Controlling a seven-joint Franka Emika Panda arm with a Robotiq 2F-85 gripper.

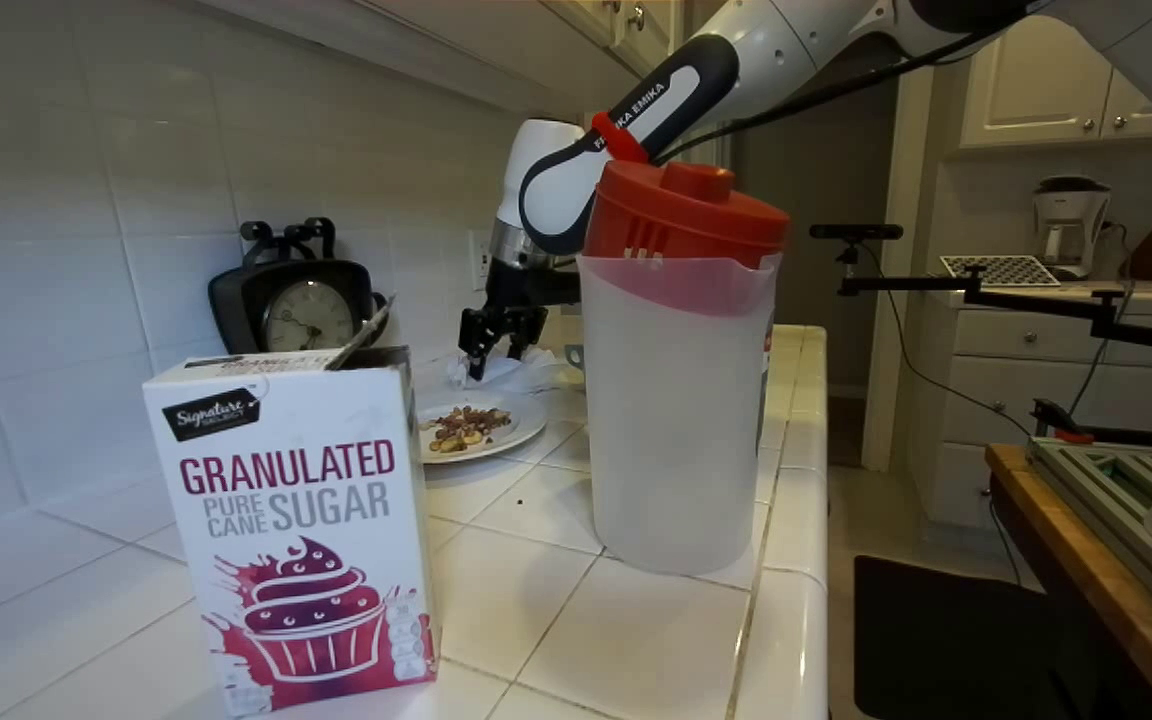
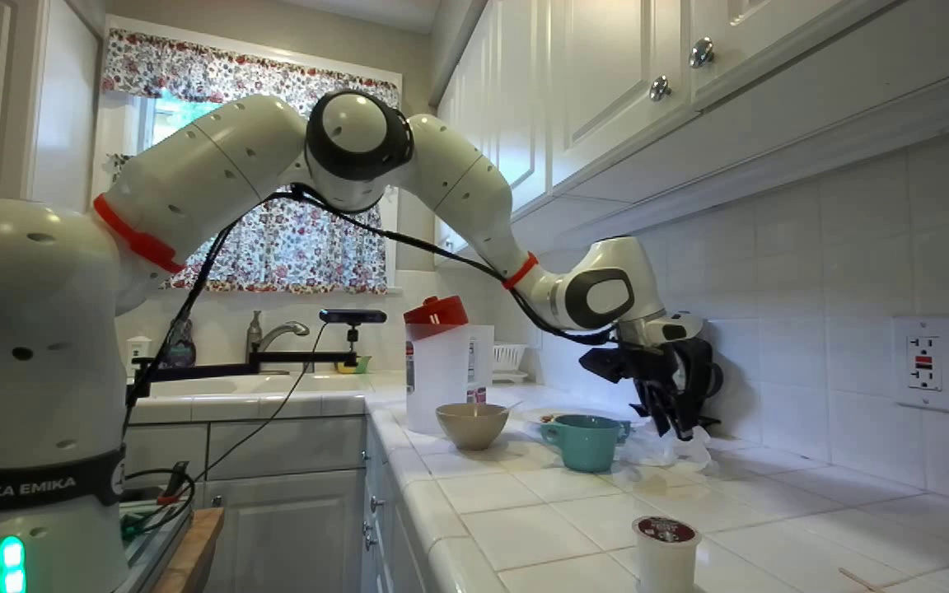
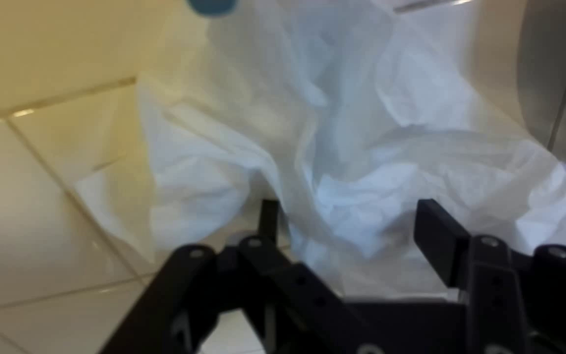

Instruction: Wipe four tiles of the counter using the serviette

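Claw (image 3: pixel 348 216) spread wide over the crumpled serviette (image 3: pixel 332 147)

Jaws are sitting well apart, with a creased fold of the serviette running between them, way closer to one finger (image 3: pixel 268 221) than the other. Can't tell if either fingertip actually touches it. Going by the teal cup (image 2: pixel 583 449) in an exterior view: the serviette lies on the counter (image 2: pixel 516 527) just right of the cup, the beige bowl (image 2: pixel 472 427) is left of it, and a white pod (image 2: pixel 666 560) stands nearer the camera.
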